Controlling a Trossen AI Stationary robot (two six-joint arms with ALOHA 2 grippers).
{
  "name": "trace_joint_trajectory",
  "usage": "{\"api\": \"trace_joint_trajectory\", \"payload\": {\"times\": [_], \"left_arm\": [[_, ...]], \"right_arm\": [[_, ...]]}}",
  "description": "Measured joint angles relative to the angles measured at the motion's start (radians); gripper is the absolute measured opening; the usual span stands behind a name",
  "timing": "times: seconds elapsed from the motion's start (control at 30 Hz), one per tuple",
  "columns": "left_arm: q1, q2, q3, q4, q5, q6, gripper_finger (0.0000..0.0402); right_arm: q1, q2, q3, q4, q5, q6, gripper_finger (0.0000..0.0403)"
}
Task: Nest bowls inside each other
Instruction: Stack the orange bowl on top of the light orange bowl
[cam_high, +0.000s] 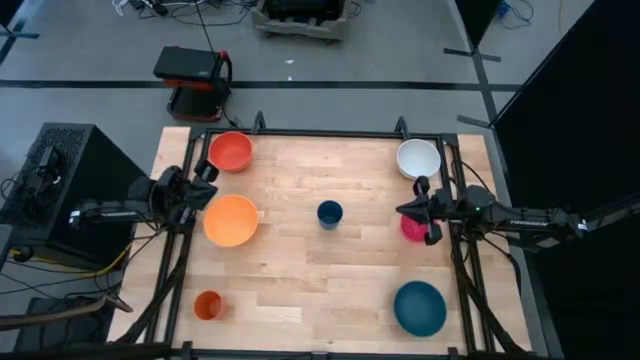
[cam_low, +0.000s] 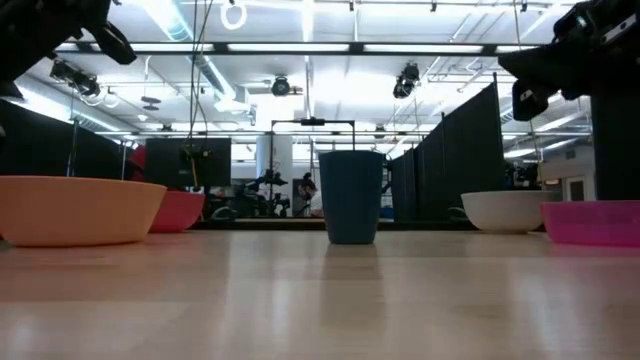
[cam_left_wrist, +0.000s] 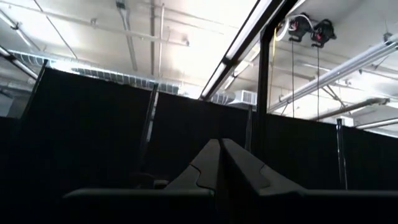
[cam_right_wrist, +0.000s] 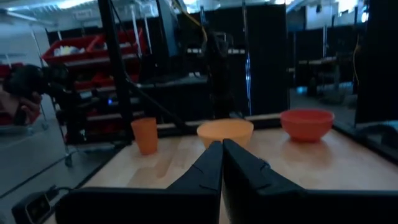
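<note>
Five bowls rest on their bases, apart on the wooden table: red-orange (cam_high: 230, 151) at the far left, yellow-orange (cam_high: 231, 220) at mid left, white (cam_high: 418, 158) at the far right, magenta-pink (cam_high: 412, 231) at mid right, teal (cam_high: 419, 307) at the near right. My left gripper (cam_high: 210, 185) hovers shut above the table's left edge, between the red-orange and yellow-orange bowls, tipped upward; its wrist view shows the shut fingers (cam_left_wrist: 220, 146) against the ceiling. My right gripper (cam_high: 402, 210) hovers shut over the magenta-pink bowl, partly hiding it, its fingers (cam_right_wrist: 222, 146) about level and pointing toward the table's left.
A dark-blue cup (cam_high: 330, 214) stands upright at the table's middle, and an orange cup (cam_high: 208, 305) at the near left. A black frame (cam_high: 330, 132) runs round the table. A black box (cam_high: 60, 175) stands beside the left arm.
</note>
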Motion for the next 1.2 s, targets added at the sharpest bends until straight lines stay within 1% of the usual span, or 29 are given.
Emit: {"api": "trace_joint_trajectory", "payload": {"times": [0.4, 0.5, 0.57, 0.63, 0.7, 0.8, 1.2], "left_arm": [[0.0, 0.0, 0.001, 0.08, -0.099, -0.063, 0.0001], [0.001, 0.001, 0.025, 0.07, -0.21, -0.052, 0.0], [0.001, 0.0, 0.05, 0.062, -0.251, 0.009, 0.0001], [0.001, 0.0, 0.073, 0.039, -0.262, 0.046, 0.0001], [0.001, 0.001, 0.092, 0.007, -0.281, 0.048, 0.0], [0.001, 0.001, 0.14, -0.048, -0.344, 0.03, 0.0], [0.001, 0.278, 0.532, -0.761, -0.553, -0.034, 0.0]], "right_arm": [[0.0, 0.0, 0.0, 0.14, 0.079, 0.148, 0.0], [0.0, 0.0, 0.0, 0.259, 0.127, 0.167, 0.0], [0.0, -0.001, 0.005, 0.31, 0.155, 0.167, 0.0], [0.0, 0.001, 0.028, 0.309, 0.171, 0.166, 0.0], [0.0, -0.001, 0.049, 0.315, 0.172, 0.166, 0.0], [0.0, 0.003, 0.079, 0.312, 0.172, 0.165, 0.0], [0.0, 0.157, 0.312, 0.016, 0.177, 0.055, 0.0]]}}
